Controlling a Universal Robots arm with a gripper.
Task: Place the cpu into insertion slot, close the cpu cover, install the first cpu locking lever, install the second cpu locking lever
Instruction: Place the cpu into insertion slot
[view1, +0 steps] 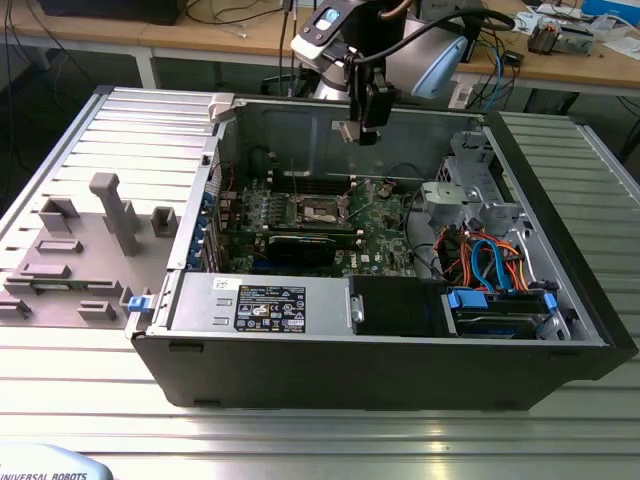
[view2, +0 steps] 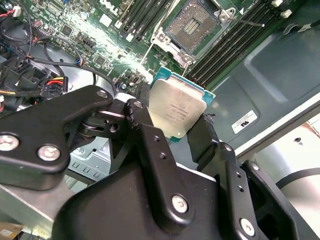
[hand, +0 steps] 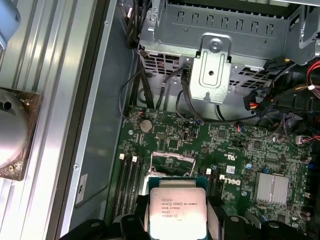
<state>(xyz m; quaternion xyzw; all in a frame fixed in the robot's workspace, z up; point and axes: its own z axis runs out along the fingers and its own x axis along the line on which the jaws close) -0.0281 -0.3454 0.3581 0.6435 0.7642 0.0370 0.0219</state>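
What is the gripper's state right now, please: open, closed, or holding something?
Gripper: closed on the cpu, held clear above the motherboard.

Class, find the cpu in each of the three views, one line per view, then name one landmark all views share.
Exterior view: the cpu hangs high over the open case.
Second wrist view: the cpu sits clamped in the gripper, short of the insertion slot.
First wrist view: the cpu partly covers the insertion slot.
Shared landmark: the insertion slot.
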